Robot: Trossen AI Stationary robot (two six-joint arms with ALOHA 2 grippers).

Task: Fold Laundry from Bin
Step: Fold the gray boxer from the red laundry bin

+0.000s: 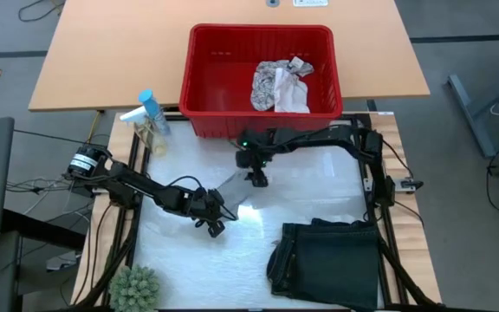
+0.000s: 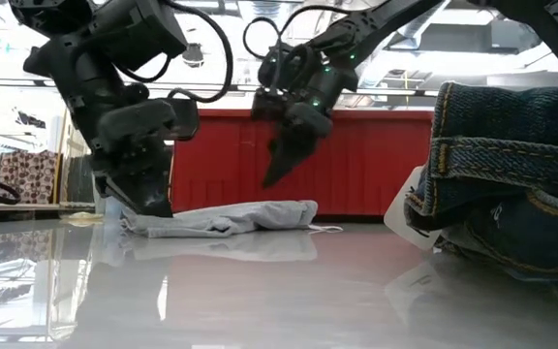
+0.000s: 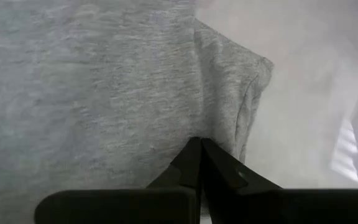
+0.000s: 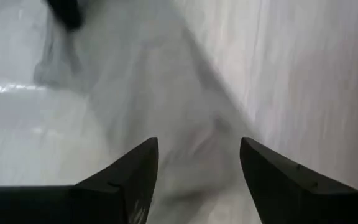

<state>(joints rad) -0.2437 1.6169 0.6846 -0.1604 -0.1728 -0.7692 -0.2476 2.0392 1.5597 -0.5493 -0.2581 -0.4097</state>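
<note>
At about nine o'clock on the table in the high view we find the left arm reaching in from the edge, its left gripper low over the white work surface near the centre. Its own wrist view shows the fingers pressed together, clenched on the edge of a small plain grey-white cloth, which lies flat under them. In the low view we see that same cloth as a rumpled strip on the table, with the left gripper pinning its end down.

Moving toward the centre, at roughly twelve o'clock from the left gripper, we see the right gripper hanging just above the far end of the cloth. Its wrist view shows the two fingers spread well apart with nothing between them, so it is released; the cloth is below.

At twelve o'clock on the table stands the red bin, with a white-grey leaf-patterned cloth lying inside it.

Farther right, at about five o'clock, we see a dark garment folded into a neat stack on the work surface, well apart from both grippers
</note>
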